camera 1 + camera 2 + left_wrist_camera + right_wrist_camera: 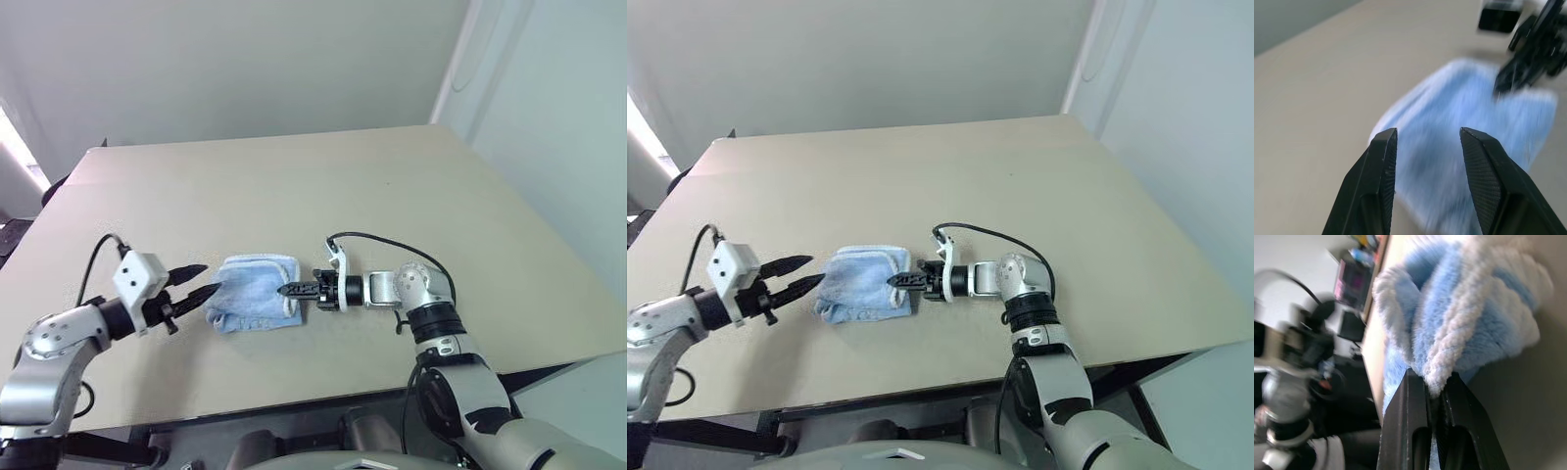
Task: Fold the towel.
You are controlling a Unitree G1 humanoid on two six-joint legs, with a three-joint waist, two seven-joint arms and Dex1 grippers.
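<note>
A: We see the small light-blue terry towel with white stitched edging (pixel 257 292) lying near the front middle of the pale beige desk (pixel 323 186), already doubled into a thick bundle, with a rolled fold along its far edge.

B: The right gripper (pixel 291 289) has its black fingers pressed together on the towel's white-edged border; the right wrist view shows the edging pinched between them. The left gripper (pixel 199 283) sits just beside the towel's other end, fingers spread, holding nothing.

A: We judge the fold partly done. The bundle looks lumpy and the edges uneven, so a last fold or a squaring-up likely remains.

B: The desk is matte and otherwise bare. Behind it is a plain pale wall (pixel 245 59), with a white panel on the right.
</note>
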